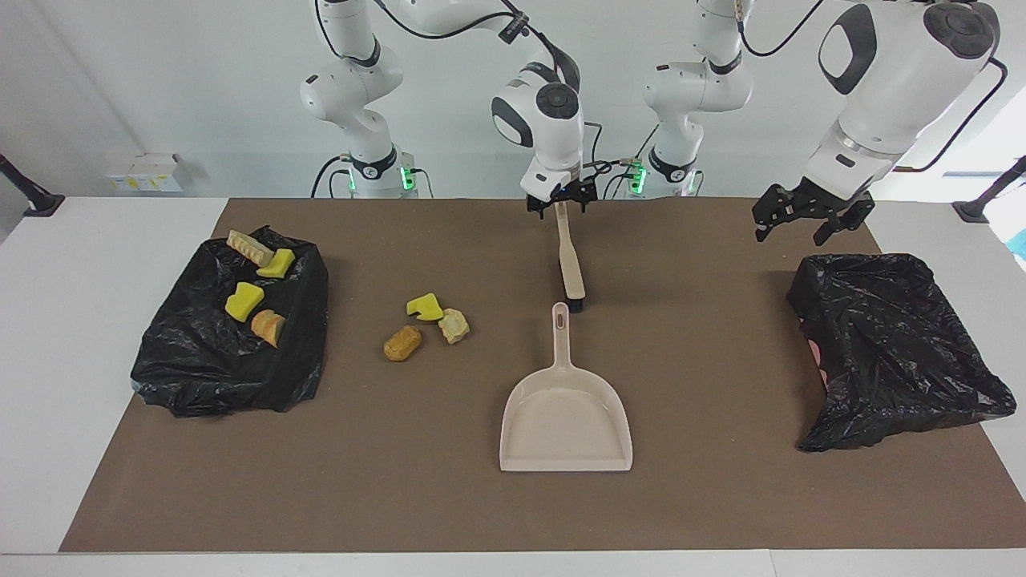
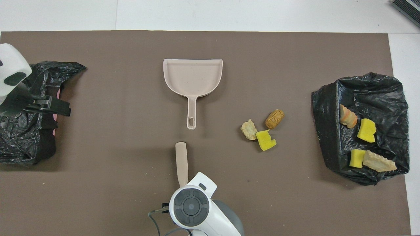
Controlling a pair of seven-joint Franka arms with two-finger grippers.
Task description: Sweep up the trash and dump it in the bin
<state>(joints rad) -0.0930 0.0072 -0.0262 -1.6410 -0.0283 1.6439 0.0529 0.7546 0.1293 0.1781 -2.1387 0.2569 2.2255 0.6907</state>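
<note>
Three loose foam chunks (image 1: pixel 425 324) look light and soft; the brush (image 1: pixel 571 264) handle lies under the spread right gripper (image 1: pixel 559 205).

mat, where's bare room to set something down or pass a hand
Free: the mat between the dustpan and the empty black bag, and between the dustpan and three loose chunks. Crowded: the brush tip by the dustpan handle.

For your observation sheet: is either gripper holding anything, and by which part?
Nothing is held. The right gripper is open at the handle end of the brush; the left gripper is open and empty.
</note>
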